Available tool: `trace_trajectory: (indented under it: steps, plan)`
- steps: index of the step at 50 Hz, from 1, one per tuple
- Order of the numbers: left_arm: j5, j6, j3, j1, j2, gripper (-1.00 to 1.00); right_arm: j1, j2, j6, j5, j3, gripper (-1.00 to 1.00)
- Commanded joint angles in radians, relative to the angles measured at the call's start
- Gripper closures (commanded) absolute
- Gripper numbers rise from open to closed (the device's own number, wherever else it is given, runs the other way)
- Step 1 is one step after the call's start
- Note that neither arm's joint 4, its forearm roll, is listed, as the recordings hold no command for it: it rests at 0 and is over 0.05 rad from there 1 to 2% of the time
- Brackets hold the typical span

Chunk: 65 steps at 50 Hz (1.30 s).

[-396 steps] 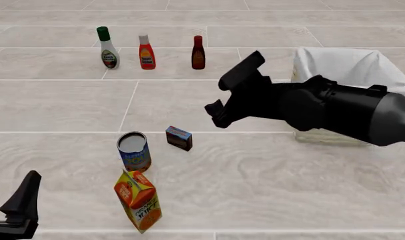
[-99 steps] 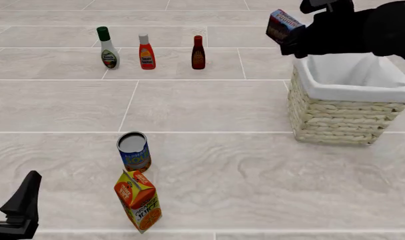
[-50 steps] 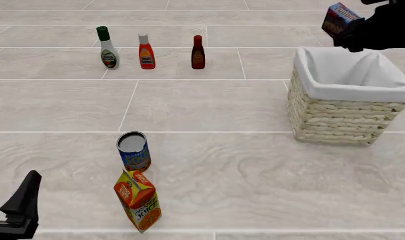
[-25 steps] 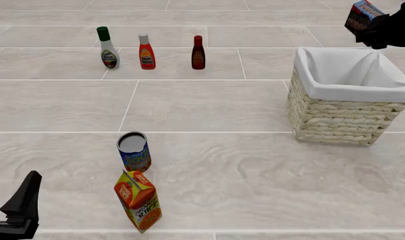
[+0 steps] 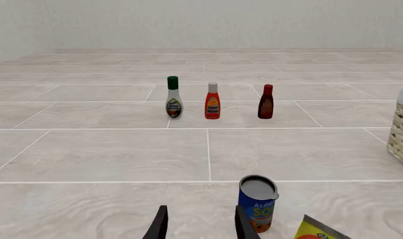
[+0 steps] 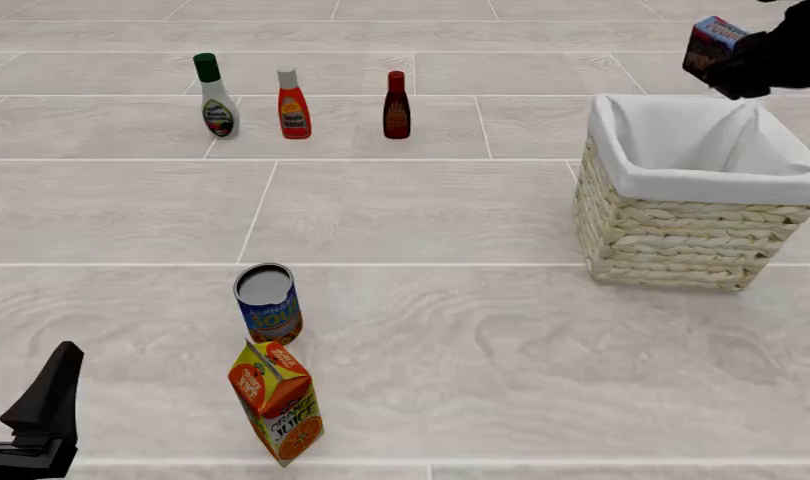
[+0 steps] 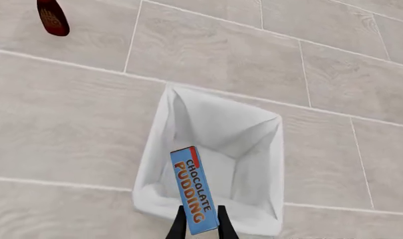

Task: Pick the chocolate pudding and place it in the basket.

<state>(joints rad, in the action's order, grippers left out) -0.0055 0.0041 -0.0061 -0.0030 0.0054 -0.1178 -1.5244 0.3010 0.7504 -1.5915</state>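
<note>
**Q:** Which step are you on?

**A:** The carry, near its end. My right gripper [image 7: 201,221] is pinching the chocolate pudding [image 7: 193,189] by its lower end, one finger on each side of the box. In the front view the pudding [image 6: 715,42] hangs up in the air, above the far right part of the basket [image 6: 679,225] and well clear of its rim. In my right wrist view the box lies over the open mouth, near one wall of the white lining rather than over the middle.

**Q:** So what does the next move call for?

**A:** I judge that I should bring the box lower and a little more toward the middle of the opening, then spread the fingers. Dropped from this height, so near a wall, it could clip the cloth rim and tumble out. Lower and centred is safer.

**Q:** What is in the basket now?

**A:** Nothing that I can see. The lining is bare down to the floor of the basket, with only folds of cloth in the corners.

**Q:** And your other arm?

**A:** My left gripper [image 5: 200,226] sits low at the near left of the table, its fingers spread and holding nothing. Just ahead of it stand the blue-labelled can [image 5: 257,202] and the orange juice carton [image 6: 277,402], touching or nearly so. The can's top shows a flat grey disc; whether it is open I cannot tell. Three sauce bottles [image 6: 293,103] line up at the far side, well apart from all this.
</note>
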Motion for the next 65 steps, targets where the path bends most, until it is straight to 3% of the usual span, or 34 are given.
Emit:
trace_trajectory:
  steps: [1,10,27,49,65]
  plan:
    - [0.002,0.000,0.000,0.000,-0.003,-1.00,-0.015,-0.061,0.041,0.132,-0.150,1.00]
    - [0.002,0.000,0.000,0.000,-0.003,-1.00,-0.020,-0.144,0.094,0.249,-0.294,1.00]
    - [0.002,0.000,0.000,0.000,-0.003,-1.00,-0.063,-0.237,0.169,0.376,-0.451,1.00]
    - [0.002,0.000,0.000,0.000,-0.003,-1.00,-0.074,-0.354,0.214,0.467,-0.613,1.00]
    - [0.002,0.000,0.000,0.000,-0.003,-1.00,-0.081,-0.410,0.258,0.469,-0.611,1.00]
